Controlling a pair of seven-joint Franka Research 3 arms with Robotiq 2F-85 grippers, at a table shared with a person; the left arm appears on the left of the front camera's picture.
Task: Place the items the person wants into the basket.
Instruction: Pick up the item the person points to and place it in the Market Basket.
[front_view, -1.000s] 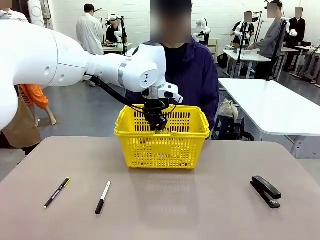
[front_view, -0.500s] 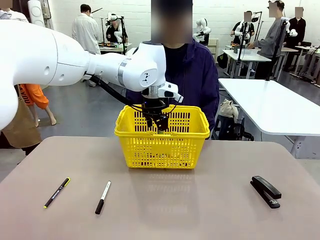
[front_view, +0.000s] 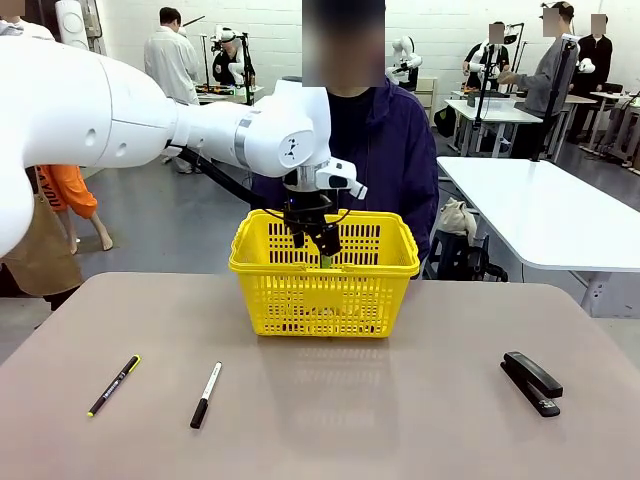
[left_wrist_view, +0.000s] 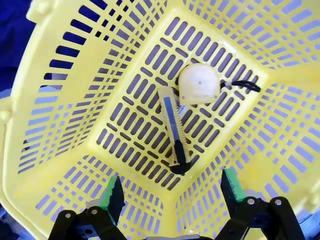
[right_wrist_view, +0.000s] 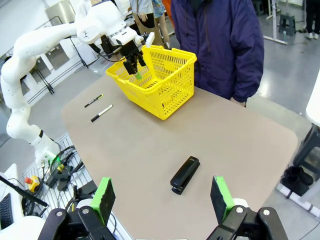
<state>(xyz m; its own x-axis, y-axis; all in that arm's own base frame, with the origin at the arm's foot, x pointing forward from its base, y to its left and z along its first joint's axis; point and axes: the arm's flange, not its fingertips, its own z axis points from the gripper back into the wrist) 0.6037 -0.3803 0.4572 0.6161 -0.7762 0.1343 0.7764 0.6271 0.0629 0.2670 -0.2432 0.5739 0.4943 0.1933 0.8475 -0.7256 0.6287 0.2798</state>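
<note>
The yellow basket stands at the table's far middle, in front of the person. My left gripper hangs open in its mouth, holding nothing. In the left wrist view its green-padded fingers spread wide above the basket floor, where the round yellow tape measure and the slim utility knife lie touching. The black stapler lies on the table's right. My right gripper is open and empty, held high, back from the stapler.
A black pen with yellow clip and a white-and-black marker lie on the near left of the table. Another white table stands off to the right. Bare tabletop spreads between marker and stapler.
My left gripper has lifted a little inside the basket's mouth. Stapler, pen and marker have not moved.
</note>
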